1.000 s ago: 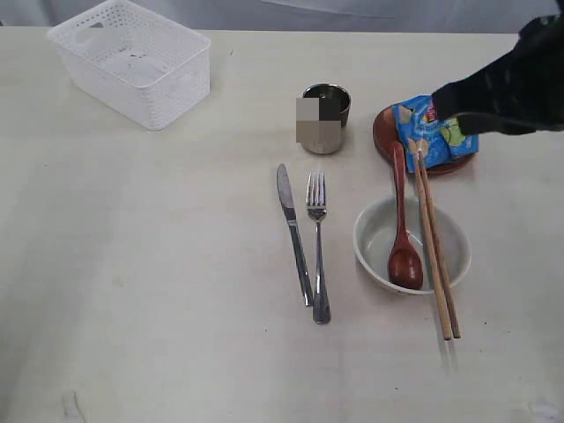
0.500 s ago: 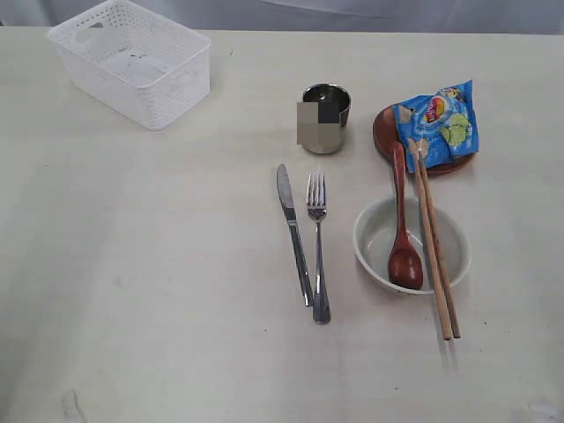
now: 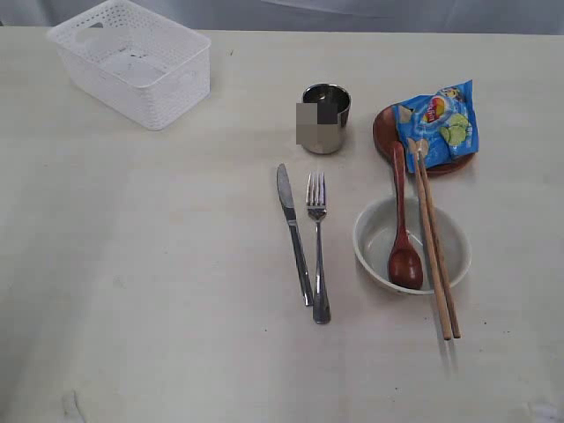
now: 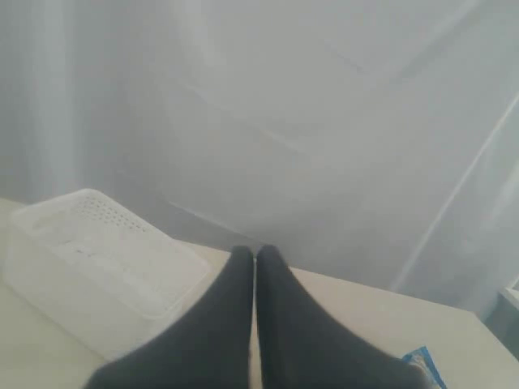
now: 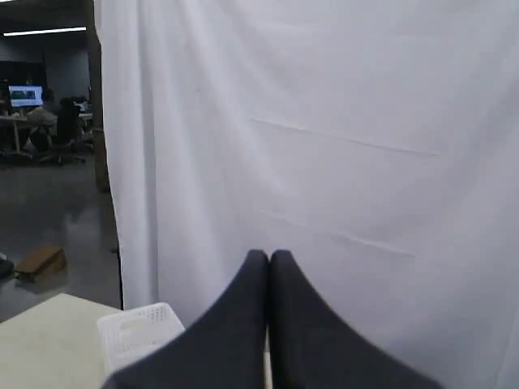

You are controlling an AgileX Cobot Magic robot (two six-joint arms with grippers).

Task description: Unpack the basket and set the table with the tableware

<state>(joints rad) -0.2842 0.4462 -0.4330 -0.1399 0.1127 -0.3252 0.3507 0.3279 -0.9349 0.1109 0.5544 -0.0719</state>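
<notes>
The white lattice basket (image 3: 132,60) stands empty at the far left of the beige table (image 3: 159,291). A steel knife (image 3: 294,233) and fork (image 3: 317,244) lie side by side mid-table. To their right is the pale bowl (image 3: 374,236), with the reddish-brown spoon (image 3: 404,231) resting in it and two chopsticks (image 3: 434,240) laid across it. Behind stand the steel cup (image 3: 327,117) and the brown plate (image 3: 385,130). Neither arm shows in the exterior view. My left gripper (image 4: 255,253) is shut and empty, raised near the basket (image 4: 97,259). The right gripper (image 5: 268,257) is shut too, held high.
A blue chip bag (image 3: 438,122) lies on the brown plate; its corner (image 4: 423,362) shows in the left wrist view. A white curtain (image 5: 324,121) hangs behind the table. The basket (image 5: 134,332) appears low in the right wrist view.
A second ago the right arm hung over the chip bag and plate at the right edge; it has since withdrawn out of the exterior view. The tableware has not moved.
</notes>
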